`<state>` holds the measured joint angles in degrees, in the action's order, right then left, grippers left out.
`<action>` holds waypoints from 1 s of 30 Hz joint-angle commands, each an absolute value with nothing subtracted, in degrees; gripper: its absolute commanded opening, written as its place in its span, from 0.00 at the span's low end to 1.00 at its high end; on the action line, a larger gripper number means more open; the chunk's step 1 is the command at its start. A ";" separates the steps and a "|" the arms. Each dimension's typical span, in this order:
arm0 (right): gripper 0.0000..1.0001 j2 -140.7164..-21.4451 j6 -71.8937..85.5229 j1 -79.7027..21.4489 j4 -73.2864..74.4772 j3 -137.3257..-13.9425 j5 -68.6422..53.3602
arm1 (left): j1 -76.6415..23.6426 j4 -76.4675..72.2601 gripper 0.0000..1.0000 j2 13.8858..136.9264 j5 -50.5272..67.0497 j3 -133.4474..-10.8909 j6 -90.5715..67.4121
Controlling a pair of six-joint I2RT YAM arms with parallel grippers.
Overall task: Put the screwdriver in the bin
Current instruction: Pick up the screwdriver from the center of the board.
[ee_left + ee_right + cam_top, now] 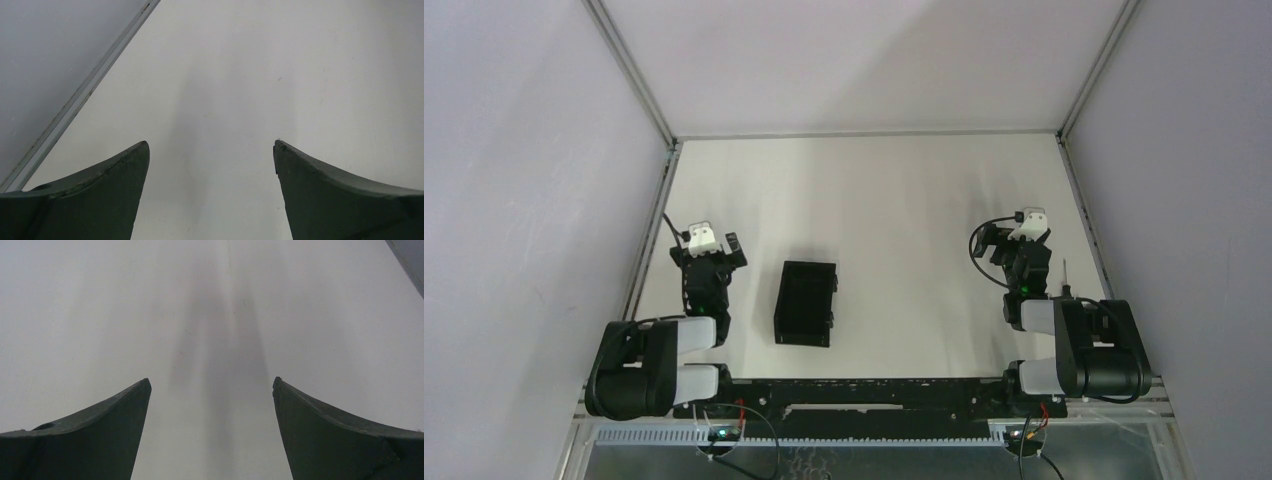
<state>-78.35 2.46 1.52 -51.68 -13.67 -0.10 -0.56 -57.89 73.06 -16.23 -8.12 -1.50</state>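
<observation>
The bin (pixel 806 303) is a small black open-top box on the white table, between the two arms and nearer the left one; its inside looks dark and I cannot make out anything in it. Of the screwdriver (pixel 1064 272) only a thin dark shaft shows, lying just right of the right arm's wrist, with its handle end hidden by the arm. My left gripper (pixel 712 250) (pixel 211 145) stands open left of the bin, with only bare table between its fingers. My right gripper (pixel 1014 243) (pixel 211 381) is open too, left of the shaft and holding nothing.
Metal frame rails (pixel 646 240) run along the table's left and right edges, with grey walls behind them. The left rail (pixel 85 90) shows close in the left wrist view. The arm bases and a black mounting bar (pixel 874 392) line the near edge.
</observation>
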 commanded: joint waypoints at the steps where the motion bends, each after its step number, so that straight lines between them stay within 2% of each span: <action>1: 1.00 -77.80 3.24 1.70 -53.18 -15.38 -0.64 | -0.18 -60.21 0.98 71.98 -16.11 -11.00 -0.72; 9: 0.99 -76.73 3.39 1.75 -51.68 -15.85 -0.34 | -0.18 -60.29 0.98 71.97 -16.10 -10.99 -0.70; 25: 1.00 -60.09 1.74 3.34 -19.78 -25.52 6.52 | -0.18 -60.22 0.98 71.92 -16.17 -11.00 -0.71; 30: 1.00 -53.72 0.21 6.75 -7.25 -29.69 4.49 | -0.18 -60.26 0.98 71.96 -16.21 -11.03 -0.72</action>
